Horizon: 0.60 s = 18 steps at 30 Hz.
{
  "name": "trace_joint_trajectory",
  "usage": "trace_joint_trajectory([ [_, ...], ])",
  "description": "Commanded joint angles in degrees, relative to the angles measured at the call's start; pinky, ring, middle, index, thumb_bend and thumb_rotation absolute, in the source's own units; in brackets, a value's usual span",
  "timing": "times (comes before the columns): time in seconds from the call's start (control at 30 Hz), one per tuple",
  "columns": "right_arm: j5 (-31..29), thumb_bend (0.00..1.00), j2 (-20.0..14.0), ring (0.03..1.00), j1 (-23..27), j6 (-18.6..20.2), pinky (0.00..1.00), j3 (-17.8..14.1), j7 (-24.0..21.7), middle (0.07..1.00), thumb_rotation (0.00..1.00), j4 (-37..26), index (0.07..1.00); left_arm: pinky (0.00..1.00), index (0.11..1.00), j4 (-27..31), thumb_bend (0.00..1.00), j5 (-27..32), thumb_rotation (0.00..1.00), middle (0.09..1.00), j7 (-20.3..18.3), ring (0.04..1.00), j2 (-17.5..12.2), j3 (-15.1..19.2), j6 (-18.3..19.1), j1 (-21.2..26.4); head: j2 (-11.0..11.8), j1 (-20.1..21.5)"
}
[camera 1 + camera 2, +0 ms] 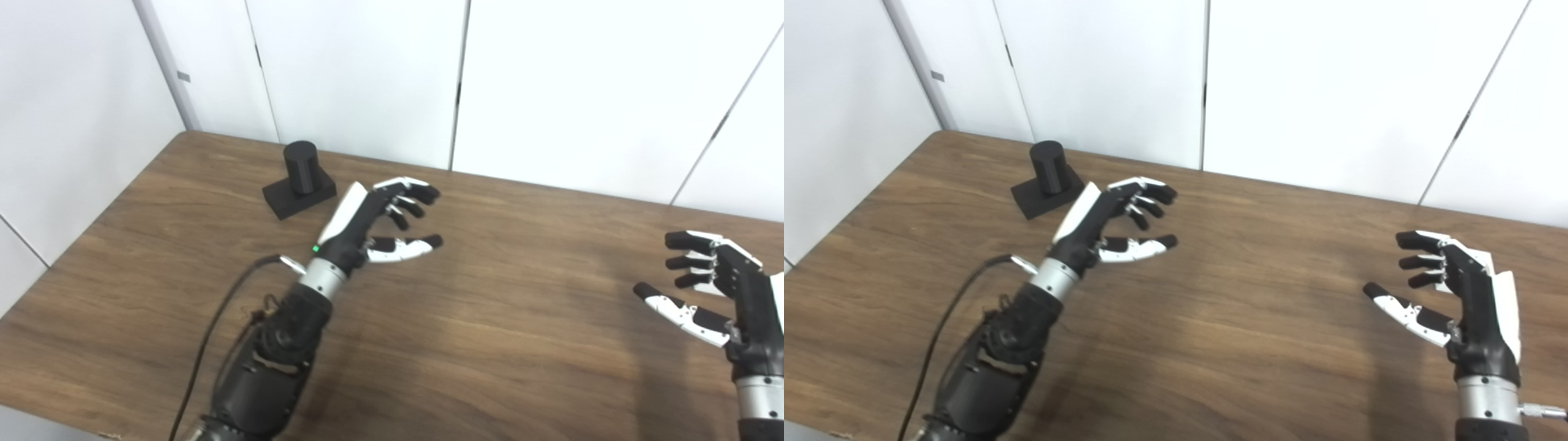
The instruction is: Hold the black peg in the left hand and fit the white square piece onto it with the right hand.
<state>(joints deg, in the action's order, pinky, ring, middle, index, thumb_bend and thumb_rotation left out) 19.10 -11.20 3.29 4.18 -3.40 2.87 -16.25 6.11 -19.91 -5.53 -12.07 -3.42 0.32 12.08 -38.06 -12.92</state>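
**Both hands raised and empty above the table, the peg standing apart**

My left hand [380,217] hangs above the brown wooden table [490,318], its arm entering from the lower left with a black cable [211,334] trailing beside the forearm. The fingers [413,195] are spread and gently curled, the thumb [407,247] held apart below them, and nothing lies between them. The palm faces toward the picture's right.

My right hand [1458,288] is raised near the right edge of the table, its arm coming up from the lower right corner. Its fingers [1418,260] are likewise apart, pointing toward the picture's left, with the thumb [1402,309] stretched out beneath; it grips nothing. The two hands face one another and are well apart, with bare tabletop between them.

The black peg [301,166] stands upright on its flat black square base [298,197] near the far left corner of the table, close to the white wall panels [367,73]. It sits just beyond and to the left of my left hand, clear of the fingers and untouched. Soft shadows of both arms fall on the wood beneath them.
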Motion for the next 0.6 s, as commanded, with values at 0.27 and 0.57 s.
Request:
trace_joint_trajectory([
  [0.27, -0.1, 0.54, -0.5, 0.598, 1.6, -1.2, 0.48, -0.4, 0.1, 0.675, 0.0, -0.8, 0.645, 0.61, 0.721, 2.8, 0.74, -2.9, 0.2, 0.759, -0.6, 0.735, -9.5, 4.0, 3.5, 5.7, 0.3, -0.6],
  [0.57, -0.6, 0.53, -0.4, 0.598, 1.6, -1.0, 0.48, -0.3, -0.2, 0.683, 0.0, -1.0, 0.651, 0.63, 0.728, 1.5, 0.77, -8.1, 0.17, 0.781, 2.3, 0.759, -11.4, 7.5, 8.3, 9.9, 0.0, -0.5],
])
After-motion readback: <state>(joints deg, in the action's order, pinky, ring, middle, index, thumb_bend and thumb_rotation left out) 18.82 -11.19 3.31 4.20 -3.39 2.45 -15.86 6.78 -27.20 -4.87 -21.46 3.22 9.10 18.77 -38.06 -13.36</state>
